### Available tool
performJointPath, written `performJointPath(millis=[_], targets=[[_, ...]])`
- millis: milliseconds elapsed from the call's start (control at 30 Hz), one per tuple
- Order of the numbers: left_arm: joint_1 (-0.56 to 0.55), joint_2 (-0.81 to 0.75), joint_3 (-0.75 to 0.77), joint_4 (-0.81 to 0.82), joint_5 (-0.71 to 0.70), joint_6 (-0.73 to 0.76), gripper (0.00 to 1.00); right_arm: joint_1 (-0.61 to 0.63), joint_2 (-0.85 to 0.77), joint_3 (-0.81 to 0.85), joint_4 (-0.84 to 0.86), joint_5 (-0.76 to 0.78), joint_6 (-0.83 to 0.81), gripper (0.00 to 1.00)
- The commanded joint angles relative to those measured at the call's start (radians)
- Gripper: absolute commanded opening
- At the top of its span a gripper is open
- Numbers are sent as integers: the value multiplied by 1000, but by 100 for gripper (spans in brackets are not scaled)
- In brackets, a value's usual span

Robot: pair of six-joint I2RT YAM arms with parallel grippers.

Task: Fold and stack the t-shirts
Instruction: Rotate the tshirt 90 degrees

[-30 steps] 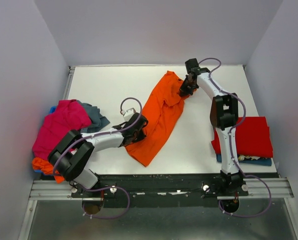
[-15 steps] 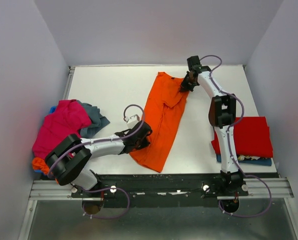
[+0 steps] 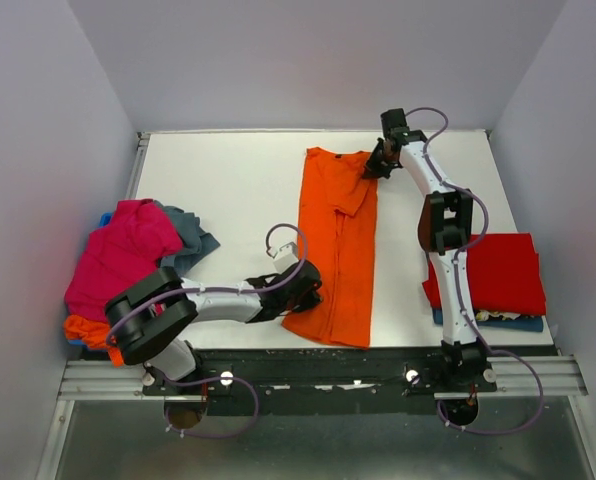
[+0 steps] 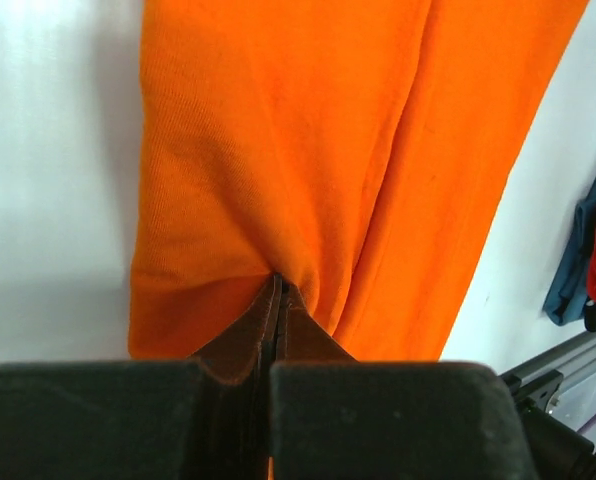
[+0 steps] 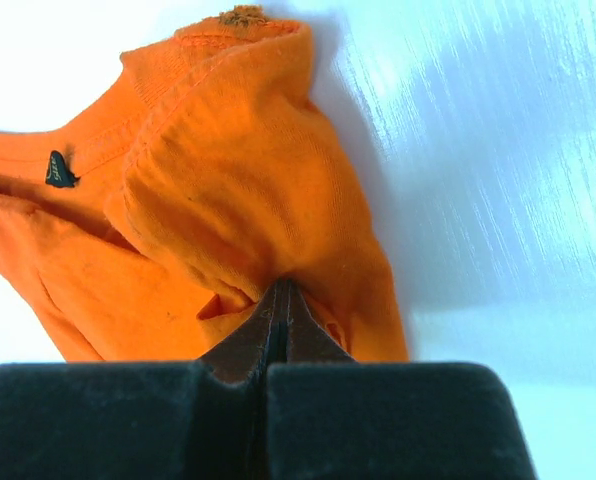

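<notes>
An orange t-shirt (image 3: 336, 235) lies folded lengthwise in a long strip on the white table, collar at the far end. My left gripper (image 3: 310, 293) is shut on its near hem edge (image 4: 278, 200). My right gripper (image 3: 374, 167) is shut on its far sleeve and shoulder (image 5: 228, 190). A pile of unfolded shirts sits at the left: magenta pink (image 3: 118, 250), grey-blue (image 3: 190, 235), a bit of blue (image 3: 104, 217) and orange (image 3: 83, 329). A folded red shirt (image 3: 498, 272) lies on a blue one (image 3: 503, 322) at the right.
The white table (image 3: 228, 190) has a metal rail (image 3: 328, 372) along its near edge. Grey walls close in on the left, back and right. The right arm (image 3: 448, 220) stretches from its base to the far end of the table.
Both grippers have swung the orange shirt from a diagonal lie to a straight strip; my left gripper moved right and nearer, my right gripper moved slightly farther.
</notes>
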State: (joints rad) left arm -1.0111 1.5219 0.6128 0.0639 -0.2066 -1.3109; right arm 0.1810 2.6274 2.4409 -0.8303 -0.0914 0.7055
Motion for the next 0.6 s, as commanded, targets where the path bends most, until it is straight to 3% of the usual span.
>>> performJointPath(millis=[0, 67, 233, 333, 500, 567], targets=[[-44, 73, 24, -62, 29, -13, 1, -9, 37, 41, 25, -40, -29, 1], [-46, 38, 41, -130, -11, 2, 7, -12, 7, 17, 37, -54, -53, 3], [-14, -95, 56, -242, -79, 84, 25, -12, -177, -182, 132, -21, -90, 29], [37, -155, 96, -315, -100, 157, 40, -14, -259, -267, 169, 8, -110, 33], [222, -198, 145, -291, -27, 330, 46, -14, -351, -370, 190, 22, -139, 37], [285, -180, 180, -260, -14, 389, 56, -12, -389, -440, 218, 35, -144, 43]])
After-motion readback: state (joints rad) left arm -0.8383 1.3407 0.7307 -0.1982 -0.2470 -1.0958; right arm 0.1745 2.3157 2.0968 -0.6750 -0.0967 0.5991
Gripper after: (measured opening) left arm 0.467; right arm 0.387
